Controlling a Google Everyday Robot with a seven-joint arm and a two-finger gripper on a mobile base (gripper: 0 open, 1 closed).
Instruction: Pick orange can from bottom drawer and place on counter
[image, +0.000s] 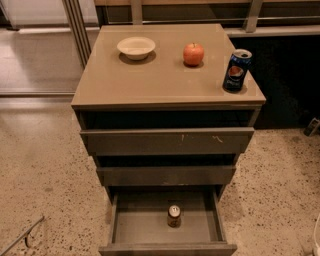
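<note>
Down in the open bottom drawer (140, 227) the orange can (174, 215) stands upright, centered. Gripper's out of shot, so can't tell the jaws. I'd drop straight down, dodging the middle drawer (165, 176) front.

Glossy smooth counter (150, 80); silvery-topped orange can (174, 215)

place: office or lab bldg, can't tell which
floor: speckled terrazzo (45, 165)
back: metal rails (253, 15), sliding-door frame (75, 30)

Glossy tan-beige tabletop (150, 80); grey-brown bottom drawer (140, 226); orange-brown, silver-topped orange can (174, 216); red-orange apple (193, 54); dark-blue Pepsi can (236, 71); cream bowl (136, 47); speckled beige floor (45, 165). The gripper is out of view.
</note>
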